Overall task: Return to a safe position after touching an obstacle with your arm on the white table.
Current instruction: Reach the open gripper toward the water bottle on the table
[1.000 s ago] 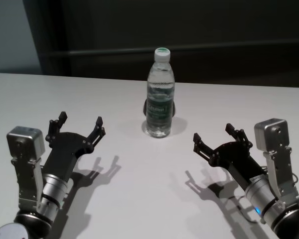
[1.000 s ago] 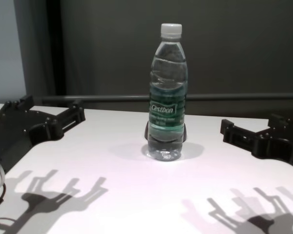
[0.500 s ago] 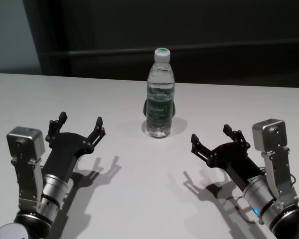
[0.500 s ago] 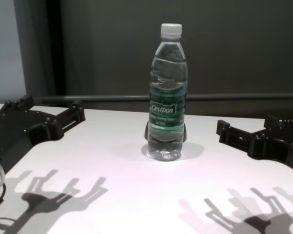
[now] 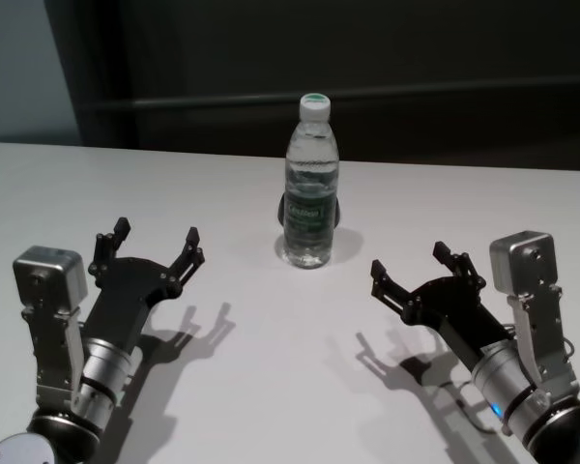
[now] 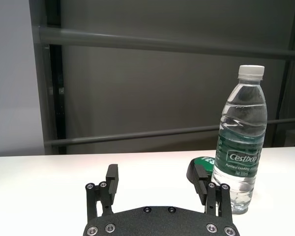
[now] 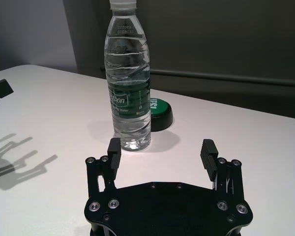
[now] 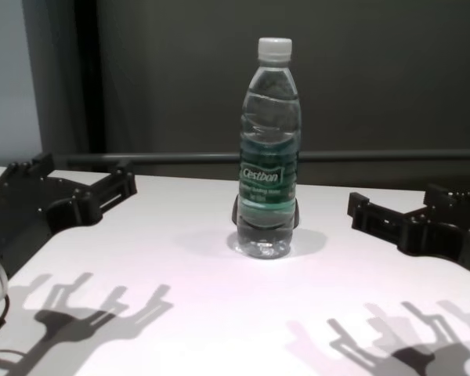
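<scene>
The obstacle, a clear water bottle (image 5: pixel 311 184) with a white cap and a green Cestbon label, stands upright at the middle of the white table (image 5: pixel 271 338). It also shows in the chest view (image 8: pixel 270 149), the left wrist view (image 6: pixel 238 147) and the right wrist view (image 7: pixel 130 83). My left gripper (image 5: pixel 157 244) is open and empty, low over the table to the bottle's left, apart from it. My right gripper (image 5: pixel 414 271) is open and empty to the bottle's right, apart from it. Both grippers show in the chest view, the left one (image 8: pixel 70 182) and the right one (image 8: pixel 403 207).
A round black object with a green top (image 7: pixel 157 114) lies on the table just behind the bottle. A dark wall with a horizontal rail (image 5: pixel 416 92) runs behind the table's far edge.
My right gripper has shifted slightly left, toward the bottle, compared with one second ago. The left arm and the bottle have not moved.
</scene>
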